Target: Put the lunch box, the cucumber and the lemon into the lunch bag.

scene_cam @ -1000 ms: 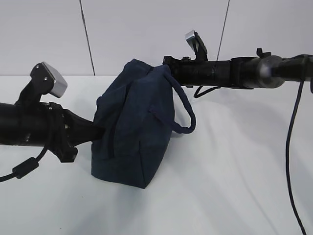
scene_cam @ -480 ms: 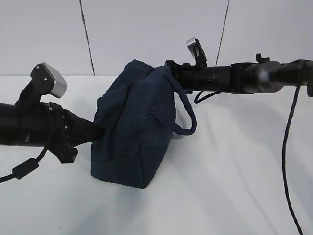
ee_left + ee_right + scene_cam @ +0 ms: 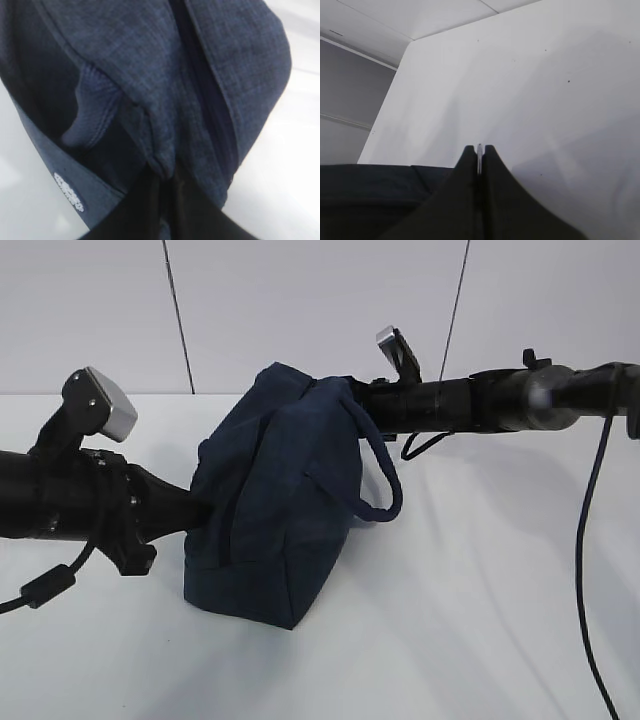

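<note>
The dark navy lunch bag [image 3: 270, 510] stands on the white table, its zipper [image 3: 205, 85] closed along the part in view. My left gripper [image 3: 203, 506] is shut on a fold of fabric at the bag's left end [image 3: 162, 172]. My right gripper [image 3: 347, 390] is at the bag's top right corner, shut on a thin silver zipper pull [image 3: 479, 152]. The padded loop handle [image 3: 386, 480] hangs down the right side. The lunch box, the cucumber and the lemon are out of view.
White table [image 3: 480, 600] spreads around the bag, with a pale wall behind. A black cable [image 3: 590, 540] hangs from the right arm at the right edge. Another cable [image 3: 50, 585] loops under the left arm.
The right arm has dipped slightly at the bag's top corner. The bag has stayed in about the same place. Both grippers have stayed shut.
</note>
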You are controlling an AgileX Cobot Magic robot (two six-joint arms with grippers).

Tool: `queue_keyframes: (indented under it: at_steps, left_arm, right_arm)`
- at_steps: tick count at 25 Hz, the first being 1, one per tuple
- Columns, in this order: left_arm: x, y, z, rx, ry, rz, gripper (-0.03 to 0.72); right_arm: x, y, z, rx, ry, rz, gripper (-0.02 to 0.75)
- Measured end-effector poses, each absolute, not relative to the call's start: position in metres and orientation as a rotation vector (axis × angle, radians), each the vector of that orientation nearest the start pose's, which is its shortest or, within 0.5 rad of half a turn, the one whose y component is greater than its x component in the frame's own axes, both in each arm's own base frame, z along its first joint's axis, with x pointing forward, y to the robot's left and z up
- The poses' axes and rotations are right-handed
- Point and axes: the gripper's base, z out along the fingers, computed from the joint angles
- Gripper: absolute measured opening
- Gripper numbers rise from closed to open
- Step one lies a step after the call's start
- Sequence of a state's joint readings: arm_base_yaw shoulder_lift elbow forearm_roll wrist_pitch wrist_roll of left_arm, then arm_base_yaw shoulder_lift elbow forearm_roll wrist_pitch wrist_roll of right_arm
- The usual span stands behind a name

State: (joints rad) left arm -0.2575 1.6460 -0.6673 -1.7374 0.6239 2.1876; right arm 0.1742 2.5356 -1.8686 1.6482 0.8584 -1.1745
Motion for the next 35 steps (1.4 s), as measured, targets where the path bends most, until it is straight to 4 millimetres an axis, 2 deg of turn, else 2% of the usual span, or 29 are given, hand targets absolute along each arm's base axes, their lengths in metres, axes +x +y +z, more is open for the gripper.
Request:
queue_keyframes:
  at_steps: [24, 26, 32, 35]
  left_arm:
    - [0.265, -0.124, 0.169, 1.014, 2.007, -0.632, -0.005]
    - [0.265, -0.124, 0.169, 1.014, 2.007, -0.632, -0.005]
    - [0.265, -0.124, 0.169, 1.014, 2.006, -0.634, -0.005]
    - [0.265, -0.124, 0.17, 0.997, 2.008, -0.637, -0.004]
  right_arm:
    - [0.513, 0.158, 0.105, -0.236, 2.136, 1.222, 0.023]
    - [0.513, 0.158, 0.105, -0.229, 2.138, 1.222, 0.092]
    - [0.516, 0.151, 0.1, -0.19, 2.143, 1.204, 0.464]
    - [0.518, 0.141, 0.101, -0.167, 2.139, 1.204, 0.539]
